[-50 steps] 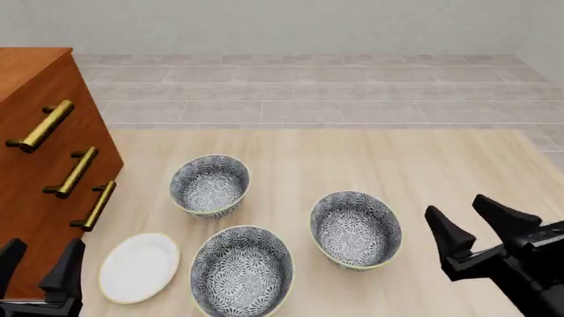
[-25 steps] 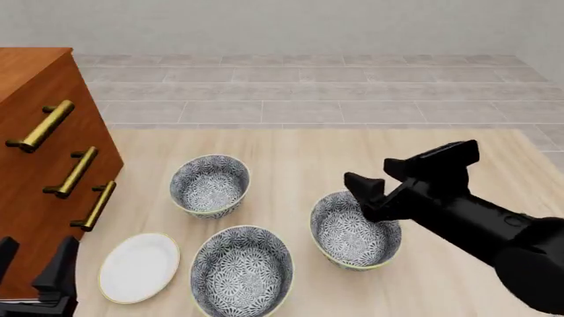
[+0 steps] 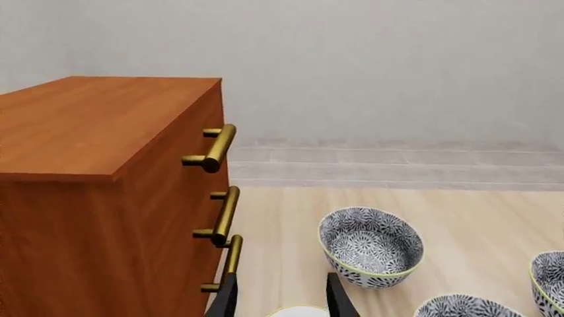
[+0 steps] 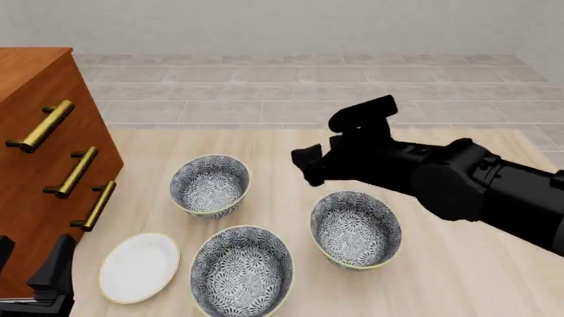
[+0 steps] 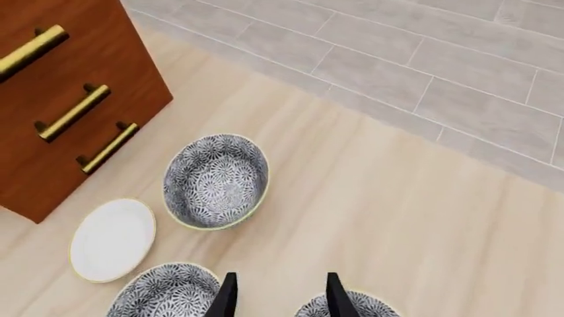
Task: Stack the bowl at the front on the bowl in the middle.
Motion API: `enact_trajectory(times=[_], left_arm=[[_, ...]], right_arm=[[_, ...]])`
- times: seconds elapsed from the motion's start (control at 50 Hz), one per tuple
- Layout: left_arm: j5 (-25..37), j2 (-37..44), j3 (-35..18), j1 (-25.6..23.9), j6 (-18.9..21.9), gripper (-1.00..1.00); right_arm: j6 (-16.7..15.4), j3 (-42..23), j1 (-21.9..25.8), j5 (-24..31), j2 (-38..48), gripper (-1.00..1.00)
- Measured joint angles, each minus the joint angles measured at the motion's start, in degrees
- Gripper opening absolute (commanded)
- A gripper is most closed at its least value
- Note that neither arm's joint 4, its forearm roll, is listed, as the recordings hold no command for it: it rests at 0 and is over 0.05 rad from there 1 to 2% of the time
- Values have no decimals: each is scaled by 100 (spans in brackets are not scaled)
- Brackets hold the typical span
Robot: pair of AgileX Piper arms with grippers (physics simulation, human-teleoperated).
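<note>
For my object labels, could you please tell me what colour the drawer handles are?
Brass-gold handles, clearest in the left wrist view.

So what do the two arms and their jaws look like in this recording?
Both are plain matte black with no markings, cables or sleeves visible. The right arm is thick and rounded, built of cylindrical segments, ending in a blocky right gripper. Its jaws appear in its wrist view as two slim, tapering black prongs. The left gripper shows similar dark, wedge-shaped prongs at the front view's lower edge.
</note>
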Motion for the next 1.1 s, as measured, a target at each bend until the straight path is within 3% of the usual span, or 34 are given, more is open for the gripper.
enact_trajectory(times=[0.5,1.1], left_arm=[[-185,198,27,-35,-64,100],[-536,571,80,-49,-213,100]], right_arm=[[119,-1729,112,697,1563,100],[454,-2975,388,927,3151,100]])
